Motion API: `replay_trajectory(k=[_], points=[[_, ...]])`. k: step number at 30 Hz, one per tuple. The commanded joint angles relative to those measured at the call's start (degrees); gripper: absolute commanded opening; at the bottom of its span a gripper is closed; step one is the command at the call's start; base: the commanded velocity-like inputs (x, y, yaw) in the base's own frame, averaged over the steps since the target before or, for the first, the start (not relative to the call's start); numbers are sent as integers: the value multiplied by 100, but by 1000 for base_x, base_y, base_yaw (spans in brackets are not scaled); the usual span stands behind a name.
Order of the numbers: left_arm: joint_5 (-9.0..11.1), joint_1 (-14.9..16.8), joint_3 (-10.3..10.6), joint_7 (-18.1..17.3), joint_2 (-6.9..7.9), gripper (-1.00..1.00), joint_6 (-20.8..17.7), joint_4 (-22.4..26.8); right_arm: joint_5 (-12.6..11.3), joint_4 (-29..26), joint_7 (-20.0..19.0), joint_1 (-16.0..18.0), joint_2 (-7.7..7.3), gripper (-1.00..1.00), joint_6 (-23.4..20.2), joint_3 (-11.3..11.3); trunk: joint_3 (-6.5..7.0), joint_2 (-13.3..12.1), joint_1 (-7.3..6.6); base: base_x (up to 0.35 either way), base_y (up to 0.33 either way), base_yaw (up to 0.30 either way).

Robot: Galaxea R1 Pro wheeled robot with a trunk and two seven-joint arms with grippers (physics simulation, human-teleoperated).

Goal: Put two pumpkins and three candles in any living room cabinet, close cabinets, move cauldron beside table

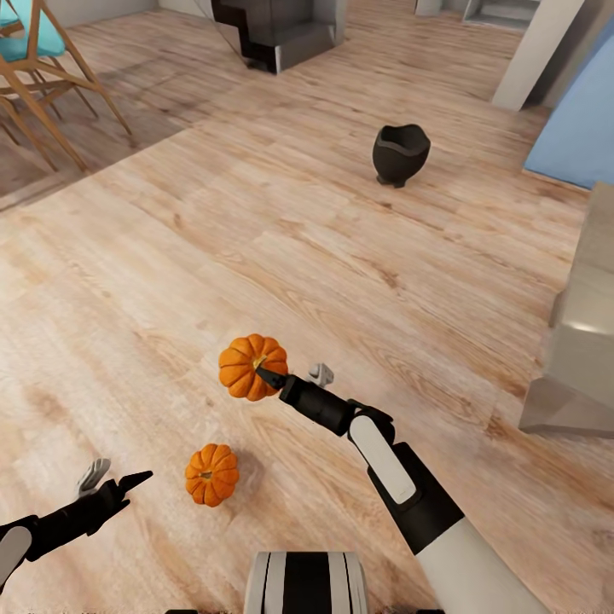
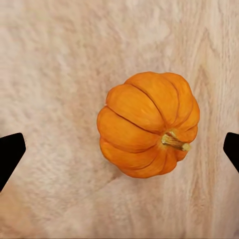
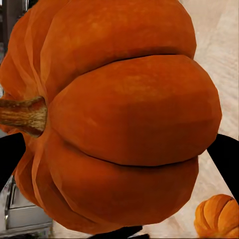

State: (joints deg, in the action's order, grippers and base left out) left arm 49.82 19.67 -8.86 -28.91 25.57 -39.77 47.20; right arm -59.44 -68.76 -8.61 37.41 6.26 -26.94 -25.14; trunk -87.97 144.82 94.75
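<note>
Pressed right up against your right wrist camera is the pumpkin you are carrying: its fat, smooth orange lobes sit between the two dark fingertips at either edge of that view, and in the head view your right gripper pinches it by the flank, held above the plank floor. Treat it as light and stiff; the skin looks glossy and the ribs are rounded, so it could roll in the pinch, and your fingers will likely sit best in the grooves across its widest girth, not on the short woody stem, which looks too thin to bear a grip. Your left gripper is spread wide, low over the floor, and its camera looks straight down on the second pumpkin, which sits upright with the stem on top, apart from both fingertips. Take that one across the ribs too. Further off stands the cauldron, matt black, round-bellied, on stubby feet; it probably weighs more than the pumpkins, and its open rim offers the obvious hold. A grey table edge shows at the right, well apart from the cauldron.
</note>
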Motion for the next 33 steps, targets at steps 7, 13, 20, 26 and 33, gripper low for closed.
replay_trajectory(k=[7, 13, 20, 26, 33], points=[[9, 4, -9, -142, 34, 100, -33, 15, -16, 18, -199, 3, -14, -100, -193, 28, -159, 11, 17, 0, 0, 0], [-65, 10, -2, -655, 69, 100, -31, 17, -27, 13, -202, 3, -75, -100, -199, 35, -292, 19, 32, 0, 0, 0], [-69, 58, -2, -732, 95, 100, -37, 14, -24, 10, -204, 3, -96, -100, -186, 36, -447, 28, 50, 0, 0, 0], [-75, 111, 5, -730, 85, 100, -32, 7, -24, 24, -209, -20, -95, -100, -179, 45, -580, 36, 66, 0, 0, 0], [-77, 116, 7, -730, 78, 100, -31, 16, -24, 63, -218, -27, -90, -100, -147, 45, -735, 46, 84, 0, 0, 0]])
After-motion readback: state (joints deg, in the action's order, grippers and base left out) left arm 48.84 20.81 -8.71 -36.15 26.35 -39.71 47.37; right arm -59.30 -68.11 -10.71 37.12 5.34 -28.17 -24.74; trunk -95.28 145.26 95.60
